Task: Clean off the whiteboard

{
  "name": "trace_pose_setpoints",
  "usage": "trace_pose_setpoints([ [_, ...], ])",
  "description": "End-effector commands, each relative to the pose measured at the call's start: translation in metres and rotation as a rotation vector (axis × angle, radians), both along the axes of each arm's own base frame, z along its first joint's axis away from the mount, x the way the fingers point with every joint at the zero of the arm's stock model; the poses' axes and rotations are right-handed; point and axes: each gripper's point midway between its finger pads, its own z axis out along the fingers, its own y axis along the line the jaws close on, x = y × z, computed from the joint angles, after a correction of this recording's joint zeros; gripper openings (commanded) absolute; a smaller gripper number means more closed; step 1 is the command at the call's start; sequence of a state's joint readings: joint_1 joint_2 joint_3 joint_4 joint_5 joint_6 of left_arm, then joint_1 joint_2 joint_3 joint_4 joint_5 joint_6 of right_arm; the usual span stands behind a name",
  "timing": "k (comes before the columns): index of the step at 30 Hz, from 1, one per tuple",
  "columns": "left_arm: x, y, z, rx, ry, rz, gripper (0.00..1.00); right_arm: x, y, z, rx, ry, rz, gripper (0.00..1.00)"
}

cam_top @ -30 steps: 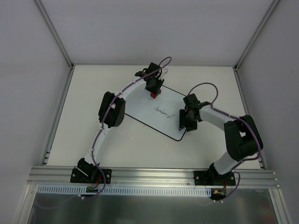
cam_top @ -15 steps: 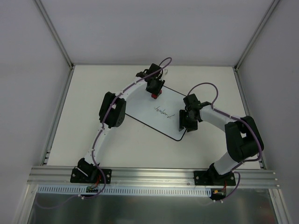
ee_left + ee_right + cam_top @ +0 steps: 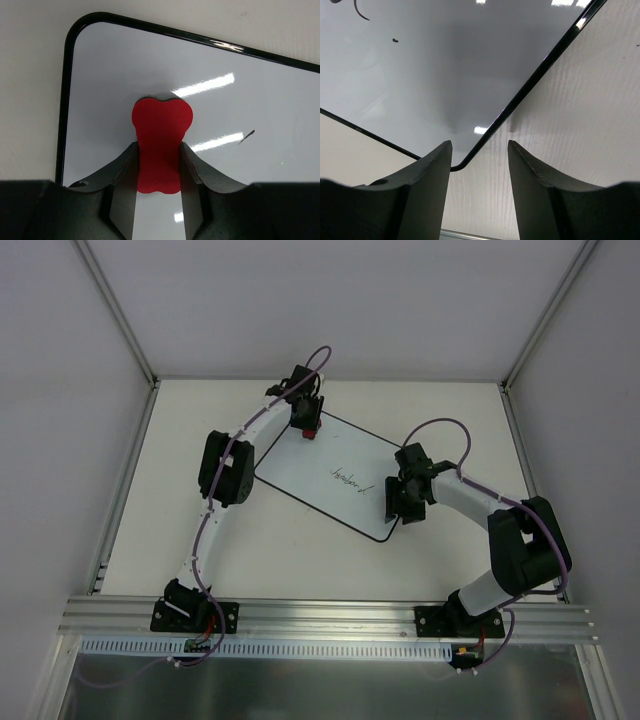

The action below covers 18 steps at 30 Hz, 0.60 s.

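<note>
Left wrist view: the left gripper is pinching the red eraser right on the whiteboard, at the board corner nearest the table's far edge. From the top view, the board lies skewed mid-table, with dark handwriting at its centre. The right gripper, fingers spread, straddles the board's near corner; can't tell if it's touching.

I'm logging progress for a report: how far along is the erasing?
Done: the left hand holds the red eraser, at a corner of the whiteboard. In hand: the right hand, open, straddles the board's near corner, apparently steadying it. Left: the handwriting mid-board is unwiped.
</note>
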<state>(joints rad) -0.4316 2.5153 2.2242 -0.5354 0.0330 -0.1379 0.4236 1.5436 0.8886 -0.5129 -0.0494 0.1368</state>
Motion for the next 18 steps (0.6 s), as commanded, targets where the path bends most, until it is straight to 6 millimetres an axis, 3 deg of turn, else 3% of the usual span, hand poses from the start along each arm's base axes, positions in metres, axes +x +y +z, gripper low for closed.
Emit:
trace_pose_setpoints([
  [1,-0.029,0.0,-0.018,0.054,0.097,-0.032,0.27,-0.001,0.0,0.007,-0.002,-0.014,0.013,0.53],
  [7,-0.047,-0.03,-0.022,0.085,0.086,-0.164,0.31,-0.003,-0.001,0.005,-0.005,-0.007,0.012,0.53],
  [12,-0.085,-0.066,-0.037,0.082,0.138,-0.272,0.29,-0.002,-0.001,0.006,-0.003,-0.009,0.009,0.53],
  [18,-0.121,-0.083,-0.049,0.092,0.207,-0.341,0.25,-0.001,-0.001,0.005,-0.007,-0.013,0.007,0.54],
])
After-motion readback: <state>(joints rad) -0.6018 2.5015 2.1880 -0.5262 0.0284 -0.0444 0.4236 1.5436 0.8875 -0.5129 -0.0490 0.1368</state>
